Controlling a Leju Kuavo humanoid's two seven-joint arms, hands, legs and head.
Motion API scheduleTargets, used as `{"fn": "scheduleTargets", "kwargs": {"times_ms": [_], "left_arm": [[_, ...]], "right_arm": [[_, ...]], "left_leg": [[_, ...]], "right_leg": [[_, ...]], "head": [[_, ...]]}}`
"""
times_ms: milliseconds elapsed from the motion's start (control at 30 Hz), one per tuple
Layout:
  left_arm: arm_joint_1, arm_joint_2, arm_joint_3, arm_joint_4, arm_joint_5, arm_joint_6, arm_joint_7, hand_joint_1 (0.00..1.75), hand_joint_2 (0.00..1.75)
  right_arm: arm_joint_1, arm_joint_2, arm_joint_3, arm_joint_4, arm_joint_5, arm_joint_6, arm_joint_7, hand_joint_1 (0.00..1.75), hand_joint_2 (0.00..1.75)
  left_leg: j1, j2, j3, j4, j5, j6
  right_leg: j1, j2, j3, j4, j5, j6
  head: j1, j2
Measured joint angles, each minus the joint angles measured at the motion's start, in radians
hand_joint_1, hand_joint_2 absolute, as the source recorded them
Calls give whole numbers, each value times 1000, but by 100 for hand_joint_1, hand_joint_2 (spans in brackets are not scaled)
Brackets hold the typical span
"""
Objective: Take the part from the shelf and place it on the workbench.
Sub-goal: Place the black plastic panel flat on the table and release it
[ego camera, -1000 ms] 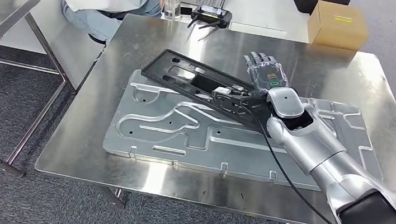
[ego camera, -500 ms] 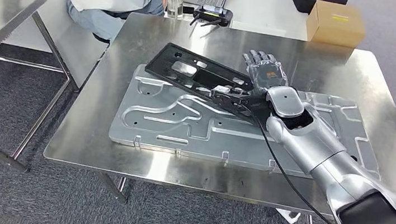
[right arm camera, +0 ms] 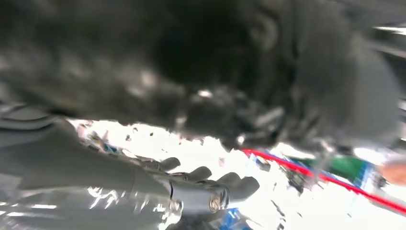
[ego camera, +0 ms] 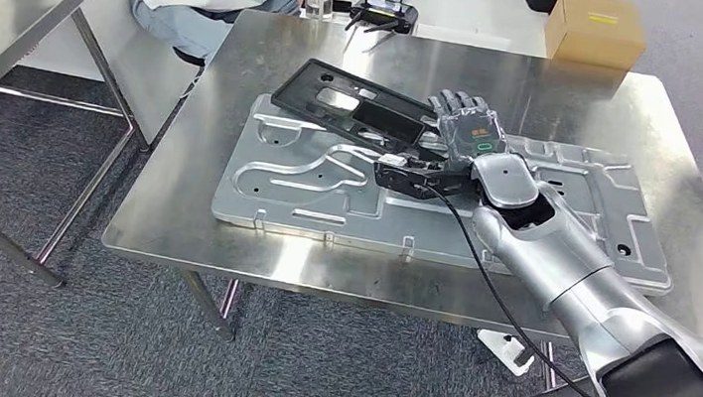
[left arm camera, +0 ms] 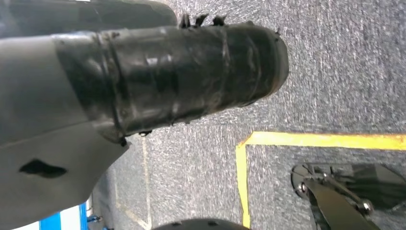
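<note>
Workbench [ego camera: 226,214] steel, on grey carpet [ego camera: 63,326] w/ yellow tape; right hand [ego camera: 469,137] grips black part [ego camera: 356,119].

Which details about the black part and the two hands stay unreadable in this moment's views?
- Right hand grip on the black part: head view, the back of the hand covers the contact.
- Right wrist view: motion blur hides the part's surface.
- Left hand: left wrist view, a dark cover hides its fingers.
- Whether the part rests on the metal plate: unclear.

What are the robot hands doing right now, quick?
Right robot hand: holding the black plastic panel over the workbench.
Left robot hand: hanging idle over the carpet.
</note>
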Motion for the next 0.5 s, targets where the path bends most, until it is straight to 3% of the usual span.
{"fn": "scheduleTargets", "kwargs": {"times_ms": [67,133,200,233,267,333,400,433,500], "left_arm": [[-1,0,0,0,-3,-5,3,0,0],[-4,1,0,0,-5,-8,5,0,0],[-5,2,0,0,-5,-9,6,0,0],[-5,2,0,0,-5,-9,6,0,0],[-5,2,0,0,-5,-9,7,0,0],[-5,2,0,0,-5,-10,7,0,0],[-6,2,0,0,-6,-10,7,0,0],[-6,2,0,0,-7,-11,7,0,0],[-6,2,0,0,-8,-12,8,0,0]], "right_arm": [[-1,0,0,0,1,3,-1,0,0],[-1,-1,0,0,2,3,-1,0,0],[-1,-1,0,0,3,3,-1,0,0],[-1,-1,0,0,3,3,-1,0,0],[-1,-1,0,0,3,3,-1,0,0],[-2,-1,0,0,3,3,-1,0,0],[-6,0,0,-2,4,4,-1,0,0],[-9,1,0,-4,4,4,-1,0,0],[-13,1,0,-6,5,8,-1,0,0]], "left_leg": [[1,4,-13,-7,20,22],[1,8,-33,-11,42,40],[-3,8,-59,-11,62,48],[-5,8,-73,-9,72,49],[-7,8,-87,-8,81,48],[-11,7,-111,-5,99,46],[-14,7,-127,-3,116,38],[-15,7,-131,-4,125,34],[-14,7,-136,-12,145,23]], "right_leg": [[-2,1,-13,19,-25,9],[-2,1,-45,111,-113,10],[1,1,-74,236,-187,11],[3,1,-74,272,-193,10],[5,1,-59,278,-180,7],[11,2,20,194,-134,-4],[20,1,112,63,-130,-18],[25,1,137,19,-136,-23],[27,0,139,-7,-131,-31]], "head": [[2,0],[3,0],[4,0],[5,0],[5,0],[4,0],[4,0],[5,0],[7,0]]}}
